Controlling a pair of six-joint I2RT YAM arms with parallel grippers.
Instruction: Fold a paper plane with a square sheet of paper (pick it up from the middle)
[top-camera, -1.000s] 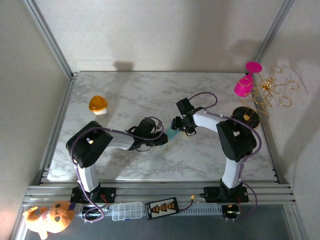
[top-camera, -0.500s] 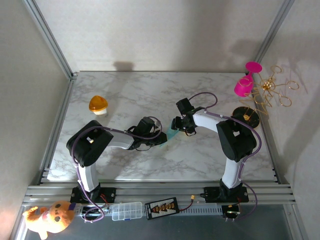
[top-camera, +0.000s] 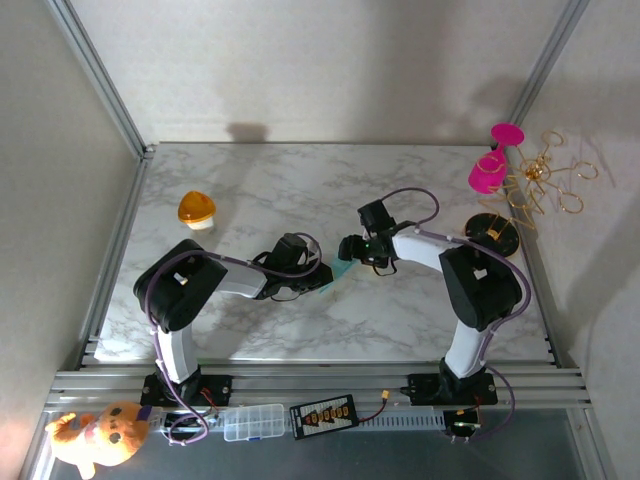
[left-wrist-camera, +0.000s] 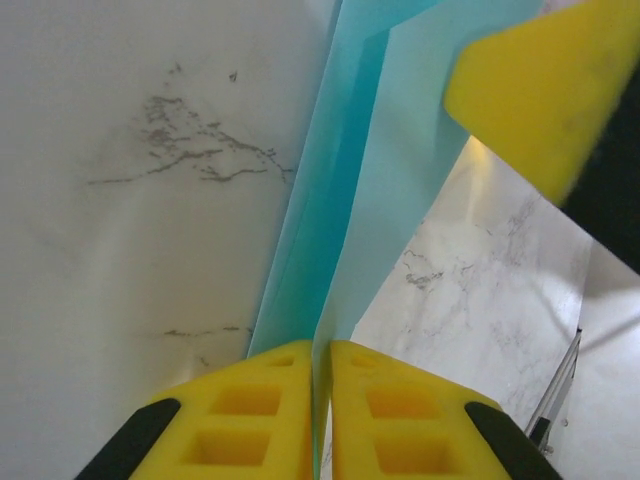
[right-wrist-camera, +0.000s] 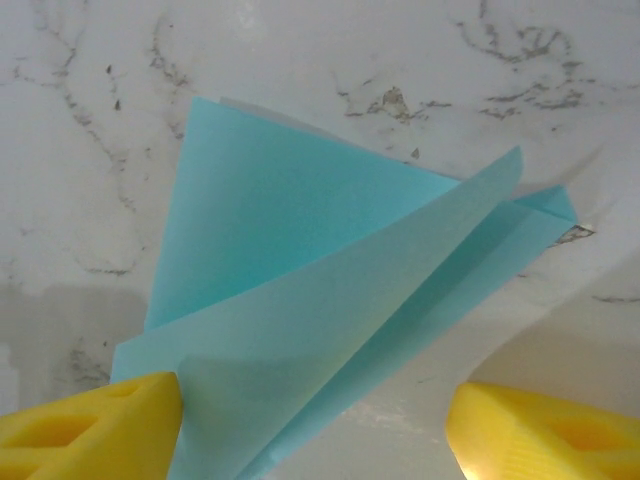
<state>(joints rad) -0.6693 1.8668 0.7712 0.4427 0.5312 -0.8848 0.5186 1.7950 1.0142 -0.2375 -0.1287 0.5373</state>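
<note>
The left gripper (left-wrist-camera: 322, 352) is clamped on a thin teal-blue sheet of paper (left-wrist-camera: 370, 170) creased into a narrow layered shape. Its two yellow fingers (left-wrist-camera: 240, 410) are pressed together, with the paper's edge pinched in the seam between them. The right gripper (right-wrist-camera: 315, 392) stands wide, its yellow fingers (right-wrist-camera: 85, 430) well apart. The sheet of paper (right-wrist-camera: 300, 230) touches only the one at lower left of the right wrist view.

From above, the sheet of paper (top-camera: 343, 268) is a small teal patch between the left gripper (top-camera: 321, 276) and the right gripper (top-camera: 350, 250), near the middle of the white marble table (top-camera: 400, 320).

In the left wrist view it stands on edge, with at least two layers showing side by side, a darker strip to the left of a paler one. Its long axis runs straight away from the left fingers, leaning slightly right.

In the right wrist view the layers fan apart. A broad flat panel lies behind and a lighter flap crosses over it, both narrowing to pointed corners at upper right. From above, it is too small to tell which end is the tip.
</note>
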